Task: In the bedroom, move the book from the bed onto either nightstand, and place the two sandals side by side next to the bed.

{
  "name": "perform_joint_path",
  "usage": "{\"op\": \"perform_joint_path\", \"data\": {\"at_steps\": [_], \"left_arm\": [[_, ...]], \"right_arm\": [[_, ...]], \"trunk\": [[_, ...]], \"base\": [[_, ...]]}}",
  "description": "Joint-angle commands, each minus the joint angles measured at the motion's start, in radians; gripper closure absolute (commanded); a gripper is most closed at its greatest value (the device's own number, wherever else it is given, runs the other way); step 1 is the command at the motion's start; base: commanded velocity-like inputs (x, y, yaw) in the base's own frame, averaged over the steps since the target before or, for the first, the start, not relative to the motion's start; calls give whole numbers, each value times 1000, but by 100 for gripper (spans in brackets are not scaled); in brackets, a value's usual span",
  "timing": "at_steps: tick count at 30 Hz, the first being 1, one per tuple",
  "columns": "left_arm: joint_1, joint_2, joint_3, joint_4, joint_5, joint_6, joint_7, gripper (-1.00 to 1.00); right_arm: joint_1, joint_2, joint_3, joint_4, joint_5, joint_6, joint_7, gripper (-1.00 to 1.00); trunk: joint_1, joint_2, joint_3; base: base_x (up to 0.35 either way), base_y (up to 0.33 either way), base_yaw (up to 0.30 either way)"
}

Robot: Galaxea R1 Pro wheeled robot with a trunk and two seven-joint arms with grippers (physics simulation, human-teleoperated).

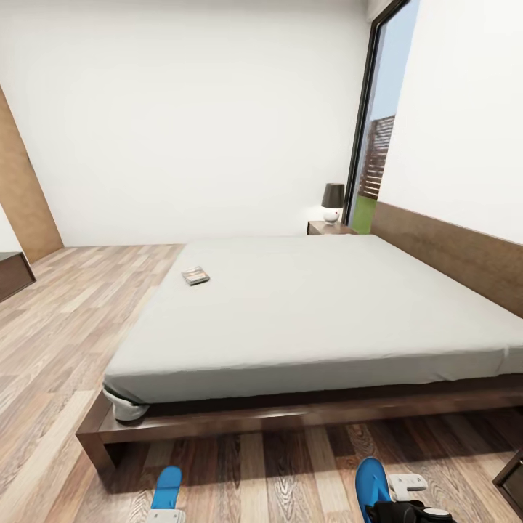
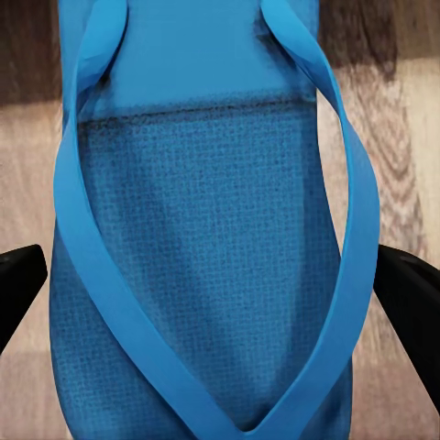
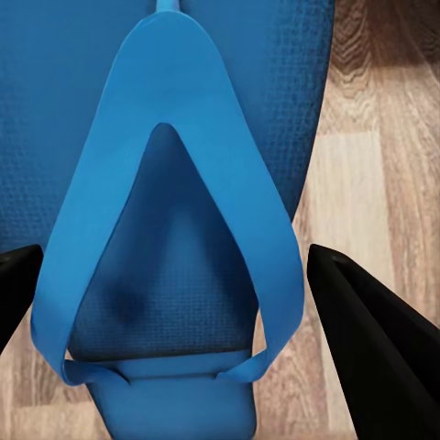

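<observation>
We face the large low bed (image 1: 327, 305) with its pale grey mattress and dark brown frame, centre frame, a small light-covered paperback book (image 1: 195, 275) lying near its left edge. At the upper right, a dark brown nightstand (image 1: 328, 228) carries a dark-shaded lamp (image 1: 333, 201). Along the bottom, two bright blue flip-flop sandals (image 1: 167, 488) (image 1: 372, 481) sit well apart over the wood-plank floor (image 1: 65, 327). Our left gripper (image 2: 220, 289) and right gripper (image 3: 179, 293) each straddle one sandal (image 2: 211, 238) (image 3: 165, 183), black fingers (image 2: 18, 284) (image 3: 376, 339) wide; whether they grip, we cannot tell.
</observation>
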Motion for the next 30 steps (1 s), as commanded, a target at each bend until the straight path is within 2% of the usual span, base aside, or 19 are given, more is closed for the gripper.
{"op": "perform_joint_path", "data": {"at_steps": [1,26,30], "left_arm": [[0,0,-9,0,9,-3,4,100],[0,-1,-14,0,9,-3,5,100],[0,-1,-14,0,9,-3,5,100]], "right_arm": [[0,0,-2,-1,0,5,5,100],[0,-1,-3,-1,1,2,7,100],[0,0,-3,-1,1,3,6,100]], "trunk": [[0,0,-1],[96,-175,-79],[96,-175,-79]], "base": [[0,1,0],[0,0,0],[0,0,0]]}}
